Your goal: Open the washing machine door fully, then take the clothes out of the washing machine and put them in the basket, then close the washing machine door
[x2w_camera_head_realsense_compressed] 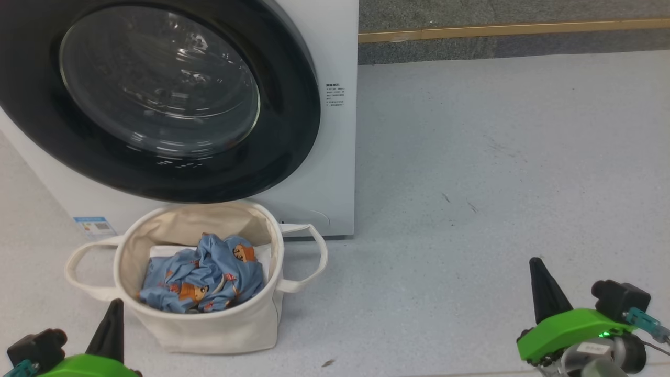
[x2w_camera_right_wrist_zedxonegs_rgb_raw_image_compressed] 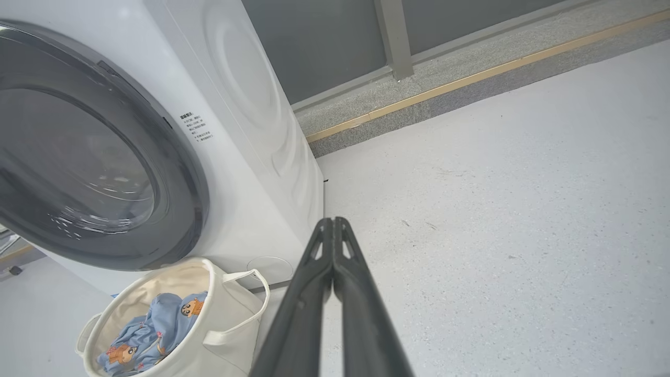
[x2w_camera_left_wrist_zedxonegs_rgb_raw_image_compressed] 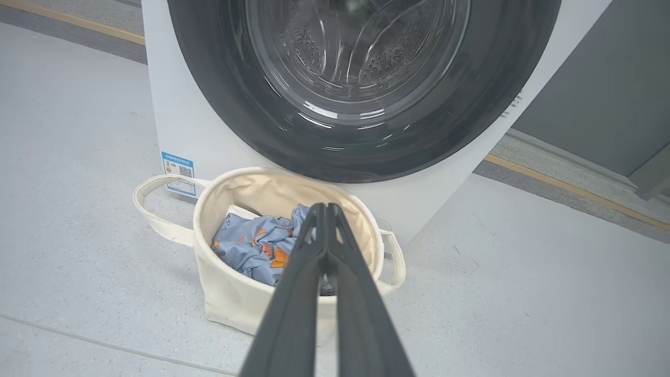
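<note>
Clothes [x2w_camera_head_realsense_compressed: 204, 275] heaped in basket [x2w_camera_head_realsense_compressed: 209, 330], left claw [x2w_camera_left_wrist_zedxonegs_rgb_raw_image_compressed: 325, 206] and right claw [x2w_camera_right_wrist_zedxonegs_rgb_raw_image_compressed: 332, 220] pinched closed, empty

The head camera looks forward and down at the washing machine door [x2w_camera_head_realsense_compressed: 157, 99] and basket [x2w_camera_head_realsense_compressed: 209, 330] from nearby. The left wrist camera faces both head-on, close, along the left tool [x2w_camera_left_wrist_zedxonegs_rgb_raw_image_compressed: 324, 208]. The right wrist camera sees them obliquely from the right.

Bright even light; glare streaks on door glass [x2w_camera_head_realsense_compressed: 157, 84]; wrist views edge-warped.
</note>
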Controlling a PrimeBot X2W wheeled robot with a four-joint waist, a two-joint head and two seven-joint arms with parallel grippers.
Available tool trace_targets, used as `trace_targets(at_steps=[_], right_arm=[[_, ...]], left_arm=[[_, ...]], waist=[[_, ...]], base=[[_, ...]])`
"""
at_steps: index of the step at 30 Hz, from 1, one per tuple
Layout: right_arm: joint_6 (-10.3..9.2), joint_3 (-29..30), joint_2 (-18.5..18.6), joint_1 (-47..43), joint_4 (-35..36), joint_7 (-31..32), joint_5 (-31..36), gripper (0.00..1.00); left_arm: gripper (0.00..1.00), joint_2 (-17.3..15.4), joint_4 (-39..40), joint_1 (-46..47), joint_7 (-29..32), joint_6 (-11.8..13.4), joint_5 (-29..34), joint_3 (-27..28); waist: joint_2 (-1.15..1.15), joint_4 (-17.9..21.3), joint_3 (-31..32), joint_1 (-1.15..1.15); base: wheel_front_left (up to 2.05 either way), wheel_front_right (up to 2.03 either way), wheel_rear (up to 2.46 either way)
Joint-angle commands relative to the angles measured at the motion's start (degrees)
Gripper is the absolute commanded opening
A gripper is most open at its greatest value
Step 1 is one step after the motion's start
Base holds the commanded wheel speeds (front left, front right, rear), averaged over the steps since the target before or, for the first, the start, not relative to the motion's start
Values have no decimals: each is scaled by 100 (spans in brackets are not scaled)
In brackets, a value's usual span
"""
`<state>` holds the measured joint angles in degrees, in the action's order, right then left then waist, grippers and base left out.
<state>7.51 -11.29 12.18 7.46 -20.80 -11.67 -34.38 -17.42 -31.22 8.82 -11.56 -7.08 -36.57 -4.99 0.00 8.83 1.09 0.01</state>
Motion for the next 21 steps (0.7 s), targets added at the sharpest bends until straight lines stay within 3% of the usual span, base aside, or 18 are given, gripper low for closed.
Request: trace_targets(at_steps=[1,21], right_arm=[[0,93,22,251,206,25,-130,0],[-1,383,-137,178,296,339,-1211,0]], left_arm=[[0,-88,218,253,44,-6,-122,137],[0,201,499,156,372,-12,-1141,326]], waist=[[0,-10,-2,-1],[0,-174,-25,-1]], base=[[0,0,0],[0,0,0]])
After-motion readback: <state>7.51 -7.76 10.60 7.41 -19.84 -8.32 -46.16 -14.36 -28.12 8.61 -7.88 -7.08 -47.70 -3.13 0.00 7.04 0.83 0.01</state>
